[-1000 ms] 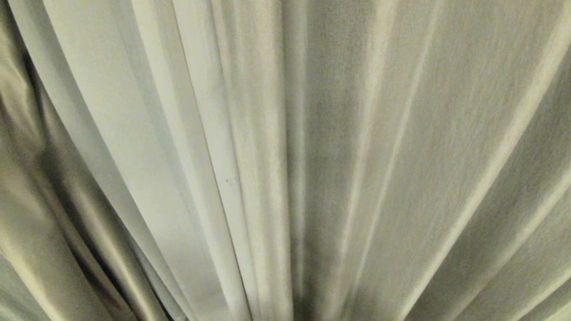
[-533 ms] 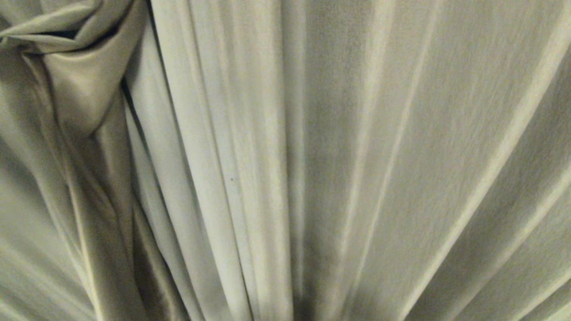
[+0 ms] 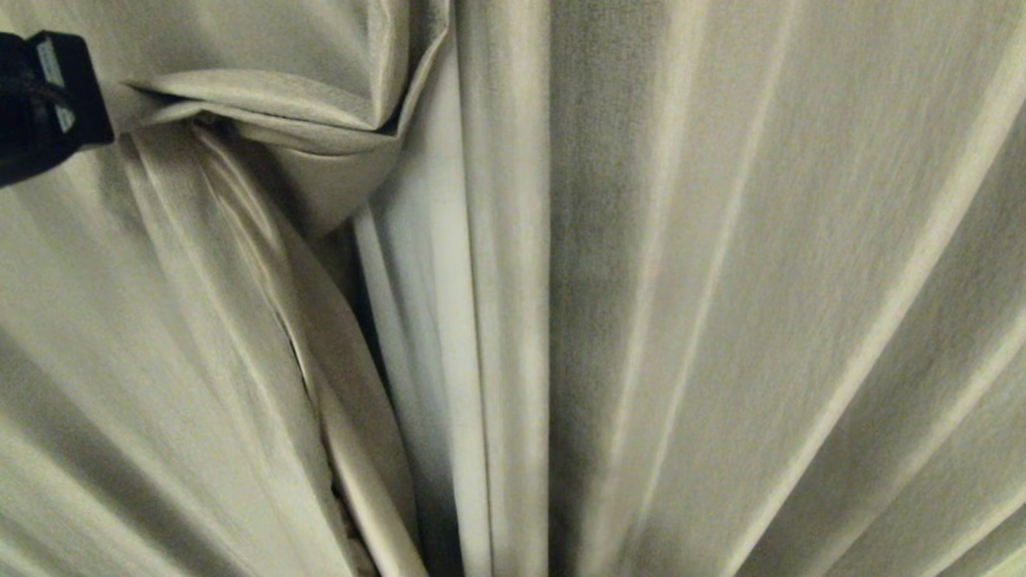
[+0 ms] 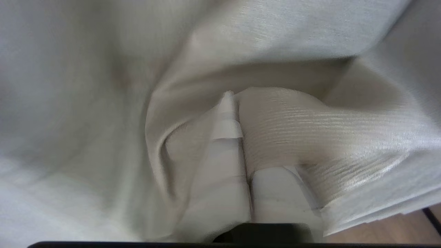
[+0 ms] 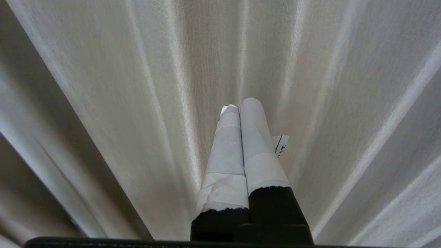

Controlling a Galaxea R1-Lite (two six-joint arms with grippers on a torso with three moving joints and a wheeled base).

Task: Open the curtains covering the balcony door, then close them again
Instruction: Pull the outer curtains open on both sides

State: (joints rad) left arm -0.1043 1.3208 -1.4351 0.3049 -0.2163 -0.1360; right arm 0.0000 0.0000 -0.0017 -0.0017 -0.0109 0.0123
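The curtains [image 3: 721, 280] fill the head view as cream pleated fabric, and the balcony door behind them is hidden. The left panel [image 3: 200, 361] is bunched into a horizontal fold [image 3: 296, 120] at the upper left, beside my left arm's black wrist [image 3: 48, 96]. In the left wrist view my left gripper [image 4: 237, 113] is shut on a fold of the curtain [image 4: 310, 127], which drapes over one taped finger. My right gripper [image 5: 240, 105] is shut and holds nothing, its taped fingers pointing at the smooth pleats [image 5: 137, 103] of the right panel.
A strip of wooden floor [image 4: 396, 227] shows under the lifted curtain edge in the left wrist view, with a dark line [image 4: 430, 215] at its far side. A dark gap [image 3: 437, 513] runs between the two panels low in the head view.
The bunched fold of the left panel has moved rightward across the head view, covering the bright pleats. My left arm's black wrist has come into view at the upper left. The right panel hangs unchanged.
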